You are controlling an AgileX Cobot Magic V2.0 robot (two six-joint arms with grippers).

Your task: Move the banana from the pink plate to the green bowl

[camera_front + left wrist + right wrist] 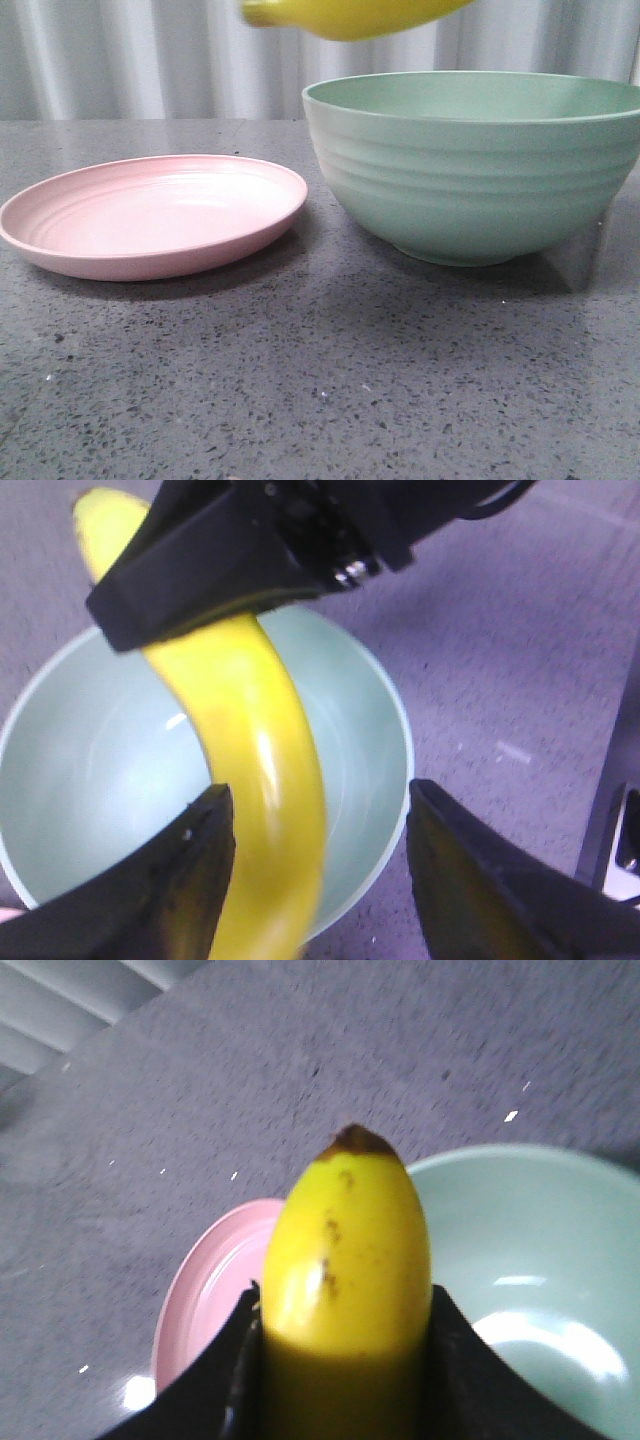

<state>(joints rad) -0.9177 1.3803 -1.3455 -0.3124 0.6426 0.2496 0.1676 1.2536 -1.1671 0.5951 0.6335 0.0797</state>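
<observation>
The yellow banana (pixel 350 15) hangs in the air above the rim of the mint-green bowl (pixel 480 170), at the top edge of the front view. My right gripper (pixel 345 1360) is shut on the banana (pixel 350 1240), whose dark tip points away from the wrist. In the left wrist view the banana (pixel 250 740) lies over the empty bowl (pixel 80 780), with a black finger (pixel 190 570) of the right gripper across it. My left gripper (pixel 320 870) is open above the bowl, close beside the banana. The pink plate (pixel 150 215) stands empty to the left of the bowl.
Plate and bowl stand on a grey speckled table (pixel 320 380). A pale pleated curtain (pixel 130 60) hangs behind it. A dark fixture (pixel 625 830) shows at the edge of the left wrist view.
</observation>
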